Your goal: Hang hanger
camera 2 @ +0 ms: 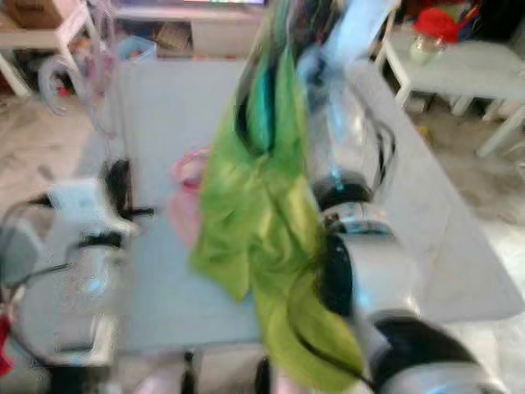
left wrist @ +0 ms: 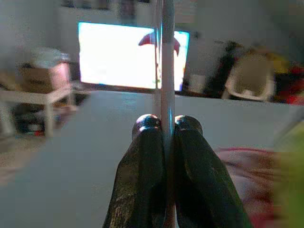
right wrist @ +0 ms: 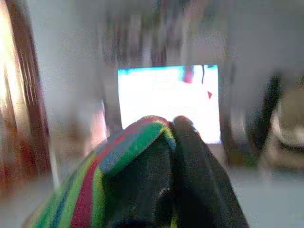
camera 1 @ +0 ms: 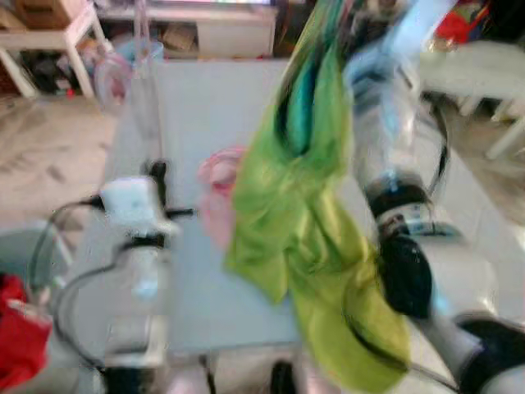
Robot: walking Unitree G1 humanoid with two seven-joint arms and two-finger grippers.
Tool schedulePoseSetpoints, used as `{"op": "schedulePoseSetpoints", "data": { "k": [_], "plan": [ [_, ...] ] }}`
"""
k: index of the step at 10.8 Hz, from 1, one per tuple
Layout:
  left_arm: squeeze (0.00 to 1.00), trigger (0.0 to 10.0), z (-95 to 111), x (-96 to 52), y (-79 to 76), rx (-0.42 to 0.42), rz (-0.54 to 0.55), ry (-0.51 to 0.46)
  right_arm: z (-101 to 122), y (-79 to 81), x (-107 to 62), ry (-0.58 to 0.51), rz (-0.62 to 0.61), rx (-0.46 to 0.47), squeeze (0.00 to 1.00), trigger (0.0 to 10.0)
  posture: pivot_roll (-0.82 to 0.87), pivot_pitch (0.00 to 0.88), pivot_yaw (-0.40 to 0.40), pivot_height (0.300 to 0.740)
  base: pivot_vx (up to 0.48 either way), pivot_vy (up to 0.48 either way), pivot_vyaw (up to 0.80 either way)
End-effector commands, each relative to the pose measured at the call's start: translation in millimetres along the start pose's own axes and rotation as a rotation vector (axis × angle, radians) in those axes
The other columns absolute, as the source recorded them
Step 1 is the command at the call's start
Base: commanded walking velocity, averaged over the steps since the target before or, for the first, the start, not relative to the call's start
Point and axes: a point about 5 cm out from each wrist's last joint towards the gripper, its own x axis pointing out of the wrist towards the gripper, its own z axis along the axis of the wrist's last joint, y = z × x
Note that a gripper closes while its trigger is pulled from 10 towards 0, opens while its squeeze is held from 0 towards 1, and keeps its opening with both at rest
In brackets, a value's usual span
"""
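Both eye views are blurred. My left gripper (left wrist: 164,124) is shut on a thin pale hanger rod (left wrist: 167,71), which rises upright over the left part of the grey table (camera 1: 205,107). That gripper (camera 1: 157,174) sits low over the table, and the hanger (camera 1: 141,82) reaches up from it. My right arm (camera 1: 402,205) is raised high. Its gripper (right wrist: 168,124) is shut on a green garment with red and blue stripes (right wrist: 118,147). The garment (camera 1: 303,230) hangs down over the table's right half. A pink cloth (camera 1: 217,189) lies on the table beside it.
A white side table (camera 2: 467,66) with a red item stands at the back right. A low white shelf (camera 1: 49,37) and boxes are at the back left. Something red (camera 1: 20,328) sits at my lower left. A bright screen (left wrist: 123,54) glows beyond the table.
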Motion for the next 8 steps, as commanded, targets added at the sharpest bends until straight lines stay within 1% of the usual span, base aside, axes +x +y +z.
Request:
{"op": "schedulePoseSetpoints", "data": {
  "k": [1,2,3,4,5,6,7,8],
  "plan": [
    [0.00,10.0,-15.2,-7.5,5.1,0.021,0.019,0.089,-35.4,9.1,-13.0,0.215,0.105,-0.102,1.00,10.0,0.07,0.125,-0.053,0.740,0.000,0.000,0.00],
    [0.00,10.0,-15.7,-9.0,5.7,0.023,0.020,0.093,-47.5,5.4,-22.1,0.294,0.141,-0.163,1.00,10.0,0.07,0.128,-0.052,0.740,0.000,0.000,0.00],
    [0.00,10.0,-16.6,-11.2,7.1,0.031,0.025,0.103,-53.6,-3.8,-36.6,0.334,0.254,-0.213,1.00,10.0,0.07,0.136,-0.047,0.740,0.000,0.000,0.00],
    [0.00,10.0,-17.4,-11.9,7.2,0.038,0.028,0.110,-44.4,-11.9,-45.1,0.284,0.360,-0.251,1.00,10.0,0.07,0.140,-0.045,0.740,0.000,0.000,0.00],
    [0.00,10.0,-18.6,-12.7,6.6,0.052,0.026,0.122,-32.9,-27.8,-54.9,0.247,0.378,-0.273,1.00,10.0,0.06,0.146,-0.041,0.740,0.000,0.000,0.00],
    [0.00,10.0,-19.8,-13.3,5.2,0.062,0.026,0.134,-20.7,-41.3,-62.0,0.174,0.337,-0.296,1.00,10.0,0.05,0.151,-0.038,0.740,0.000,0.000,0.00],
    [0.00,10.0,-20.9,-13.2,2.4,0.076,0.021,0.139,-8.2,-57.6,-70.7,0.075,0.201,-0.247,1.00,10.0,0.04,0.154,-0.035,0.740,0.000,0.000,0.00],
    [0.00,10.0,-21.5,-13.2,0.7,0.091,0.013,0.143,-12.2,-54.4,-87.5,0.038,0.184,-0.271,1.00,10.0,0.03,0.157,-0.034,0.740,0.000,0.000,0.00]
  ]
}}
